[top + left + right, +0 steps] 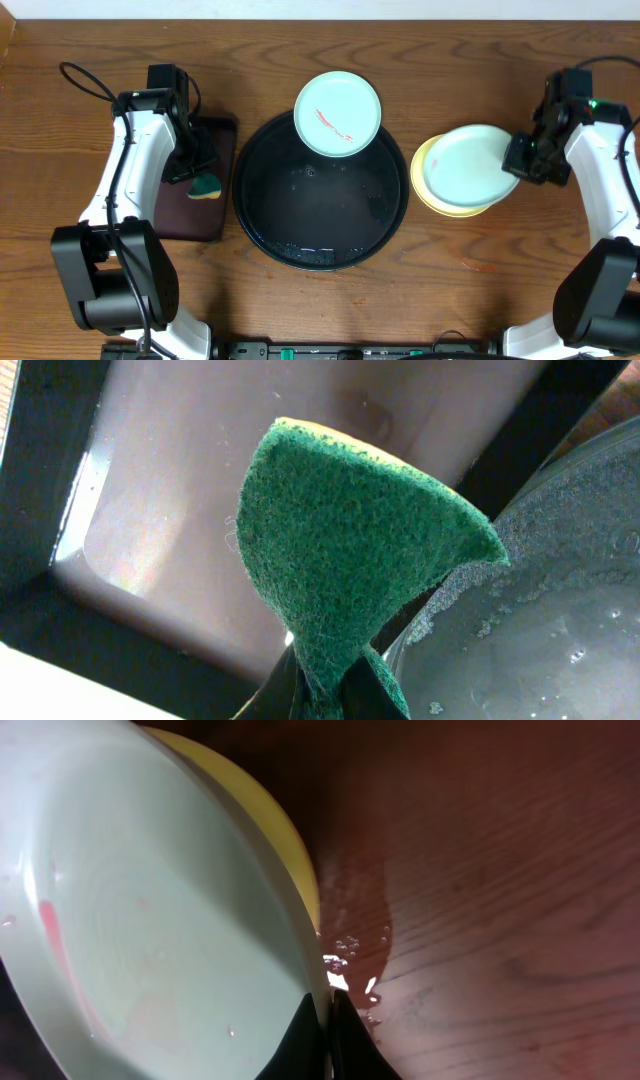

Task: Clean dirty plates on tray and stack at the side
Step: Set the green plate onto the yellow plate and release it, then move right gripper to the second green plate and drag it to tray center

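Your left gripper (333,685), mostly cut off, is pinching the green sponge (350,550). Your right gripper (325,1035) is clamping a mint plate (150,920) over the yellow plate (287,848), beside the black tray (300,220), on the wet table (500,870).

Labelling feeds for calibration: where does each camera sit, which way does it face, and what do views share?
Overhead: above the table, facing straight down on the round glossy black tray; both arms show.
Left wrist: on the left arm, facing along the left tool, pinching a green scouring sponge.
Right wrist: on the right arm, facing along the right tool, gripping a round mint-blue plastic plate over a pale yellow plate.
Shared: overhead also shows sponge and both plates.
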